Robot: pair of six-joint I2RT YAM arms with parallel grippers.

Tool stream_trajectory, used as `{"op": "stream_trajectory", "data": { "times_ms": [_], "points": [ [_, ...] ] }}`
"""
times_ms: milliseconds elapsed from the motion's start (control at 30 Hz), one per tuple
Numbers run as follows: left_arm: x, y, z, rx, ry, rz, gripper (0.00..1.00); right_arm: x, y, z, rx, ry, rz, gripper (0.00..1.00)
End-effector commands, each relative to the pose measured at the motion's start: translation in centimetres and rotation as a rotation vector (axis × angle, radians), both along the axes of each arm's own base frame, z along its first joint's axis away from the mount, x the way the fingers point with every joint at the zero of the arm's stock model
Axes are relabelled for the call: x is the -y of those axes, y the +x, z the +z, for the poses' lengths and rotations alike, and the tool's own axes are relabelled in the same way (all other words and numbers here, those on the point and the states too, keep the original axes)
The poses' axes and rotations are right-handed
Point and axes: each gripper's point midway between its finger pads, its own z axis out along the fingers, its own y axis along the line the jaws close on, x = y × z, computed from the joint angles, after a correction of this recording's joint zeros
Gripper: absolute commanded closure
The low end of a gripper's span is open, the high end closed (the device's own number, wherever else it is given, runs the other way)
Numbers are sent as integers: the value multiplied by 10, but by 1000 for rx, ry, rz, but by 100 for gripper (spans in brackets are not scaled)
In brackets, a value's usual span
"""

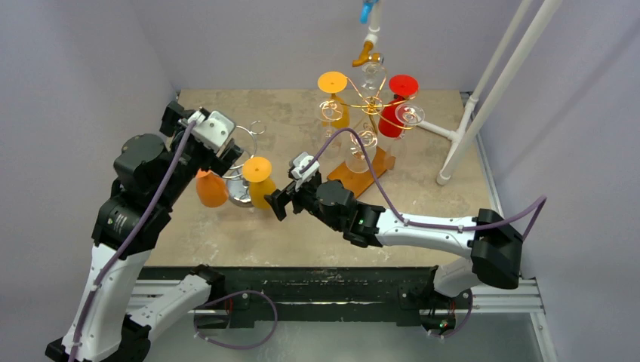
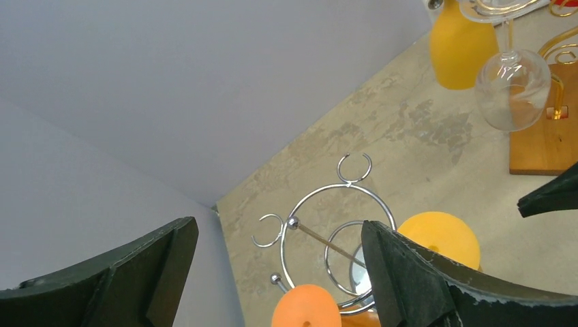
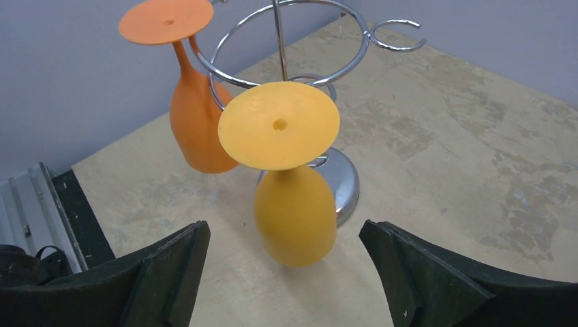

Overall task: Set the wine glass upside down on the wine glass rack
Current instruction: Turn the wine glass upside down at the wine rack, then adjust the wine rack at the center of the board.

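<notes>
Top external view: the yellow plastic wine glass [image 1: 259,181] is upside down at the chrome wire wine glass rack [image 1: 240,194] on the left of the mottled beige surface [image 1: 302,234]. Its round foot is on top and its bowl points down. An orange plastic wine glass [image 1: 211,188] is inverted the same way on the rack's left side, just beside the yellow one.

The right gripper [image 1: 278,204] sits just right of the yellow glass with its jaws spread wide and nothing between them. From the right wrist the glass [image 3: 293,218] stands apart from both fingers [image 3: 170,272].

The left gripper [image 1: 230,160] hovers over the rack's ring, likewise spread and empty. Farther back, a gold wire rack [image 1: 370,105] on a wooden base carries yellow, red and clear glasses.
</notes>
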Motion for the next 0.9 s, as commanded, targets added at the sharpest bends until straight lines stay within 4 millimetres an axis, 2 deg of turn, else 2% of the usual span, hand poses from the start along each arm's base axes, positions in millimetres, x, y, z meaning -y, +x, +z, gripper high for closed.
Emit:
{"op": "stream_trajectory", "data": {
  "times_ms": [0, 167, 333, 600, 700, 867],
  "points": [
    [-6, 20, -15, -79, -86, 128, 3, 16, -15, 17, -12, 44, -7, 1],
    [-9, 43, -38, -190, -141, 258, 6, 35, -30, 35, -24, 56, -19, 1],
    [-15, 59, -45, -209, -227, 341, 7, 53, -45, 54, -69, 53, -26, 1],
    [-59, 93, -82, -339, -315, 445, 8, 91, -60, 72, -117, 57, -61, 12],
    [-57, 95, -94, -381, -342, 414, 12, 105, -61, 81, -115, 63, -87, 16],
    [-34, 93, -119, -478, -381, 312, 20, 123, -61, 97, -102, 81, -116, 18]
  ]
}}
